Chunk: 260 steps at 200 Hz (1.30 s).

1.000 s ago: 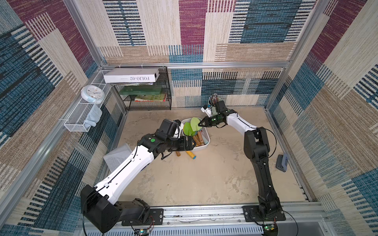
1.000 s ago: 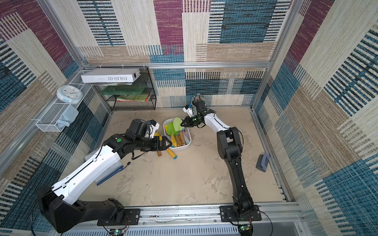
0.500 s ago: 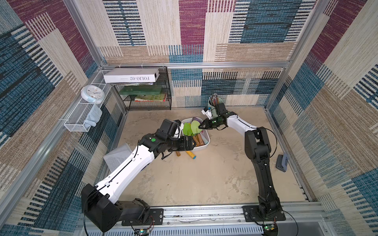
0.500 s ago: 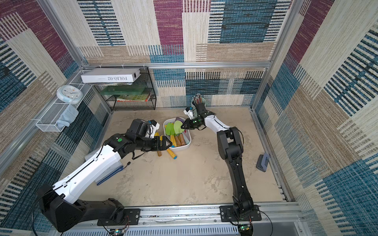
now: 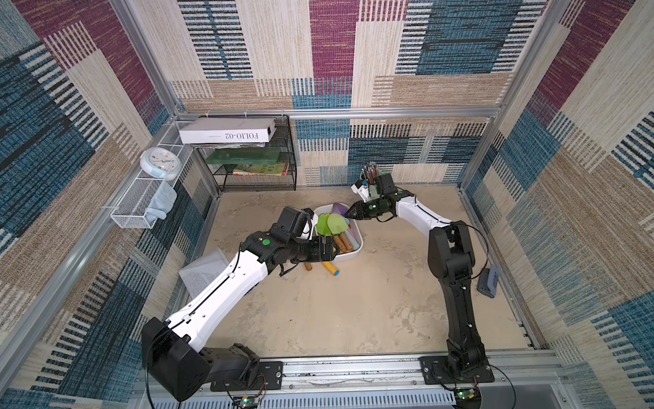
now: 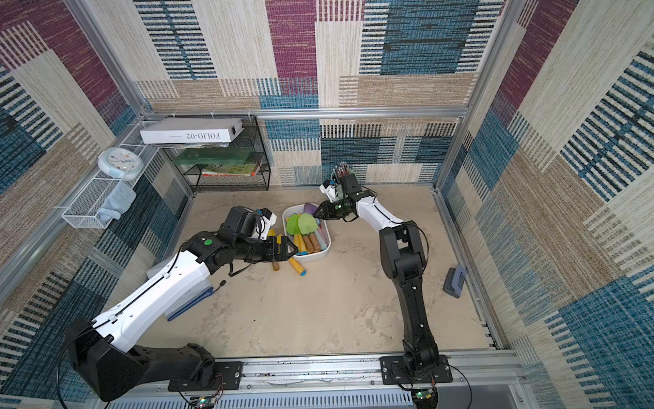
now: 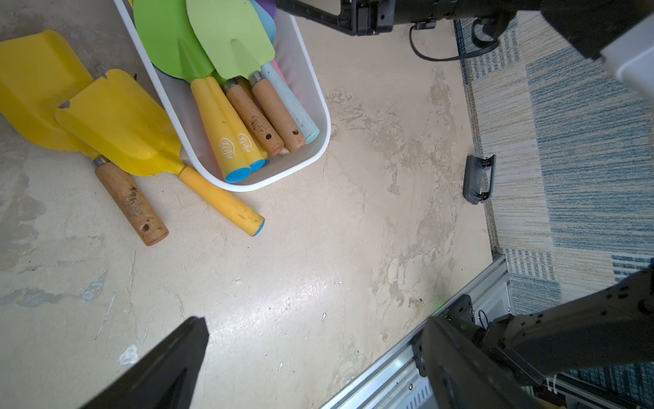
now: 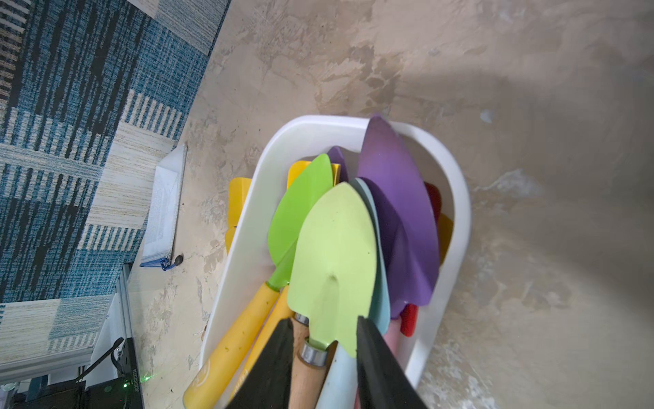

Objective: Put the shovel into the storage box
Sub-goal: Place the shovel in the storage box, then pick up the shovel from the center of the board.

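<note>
The storage box (image 5: 358, 244) (image 6: 327, 244) is a white tub on the sandy floor, filled with several shovels. A light green shovel (image 8: 336, 255) (image 5: 337, 222) lies on top of the pile. My right gripper (image 8: 325, 320) (image 5: 348, 213) is over the box's far end, open, its fingers standing either side of that shovel's neck. Two yellow shovels (image 7: 116, 117) (image 7: 35, 88) lie on the floor against the box's left wall. My left gripper (image 7: 315, 320) (image 6: 288, 249) hovers wide open and empty by the box's near end, over their handles (image 5: 331, 268).
A pencil cup (image 5: 369, 173) stands behind the right arm. A black mesh shelf (image 5: 254, 170) is at the back and a white wire basket (image 5: 141, 198) hangs on the left wall. A grey device (image 5: 488, 281) lies at the right edge, a zip pouch (image 5: 205, 269) under the left arm.
The right gripper's jaws have parted and let go of the light green shovel, which now rests in the box. The left arm has stayed put.
</note>
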{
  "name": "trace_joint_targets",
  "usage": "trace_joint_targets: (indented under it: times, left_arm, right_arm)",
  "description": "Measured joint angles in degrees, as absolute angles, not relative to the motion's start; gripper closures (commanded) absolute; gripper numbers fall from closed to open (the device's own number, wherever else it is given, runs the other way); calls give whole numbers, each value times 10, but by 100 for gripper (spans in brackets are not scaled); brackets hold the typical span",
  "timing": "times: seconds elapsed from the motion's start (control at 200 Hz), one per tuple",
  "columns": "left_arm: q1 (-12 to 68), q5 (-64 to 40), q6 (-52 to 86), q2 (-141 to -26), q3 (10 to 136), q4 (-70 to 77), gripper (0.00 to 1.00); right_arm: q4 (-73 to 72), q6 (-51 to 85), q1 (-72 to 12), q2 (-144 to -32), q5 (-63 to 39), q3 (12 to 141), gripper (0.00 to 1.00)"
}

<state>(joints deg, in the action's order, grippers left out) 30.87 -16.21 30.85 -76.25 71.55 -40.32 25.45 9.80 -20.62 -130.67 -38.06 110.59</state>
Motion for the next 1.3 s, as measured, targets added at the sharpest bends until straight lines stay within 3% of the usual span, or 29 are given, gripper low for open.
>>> trace_joint_targets:
  times: [0.451, 0.932, 1.302]
  left_arm:
    - [308, -69, 359, -836, 690, -468, 7]
    - [338, -119, 435, -891, 662, -404, 16]
    - [368, -116, 506, -1003, 696, -364, 16]
  right_arm:
    - [243, 95, -207, -1153, -341, 987, 65]
    - [211, 94, -207, -1049, -307, 870, 65]
    - [196, 79, -207, -1012, -304, 820, 66]
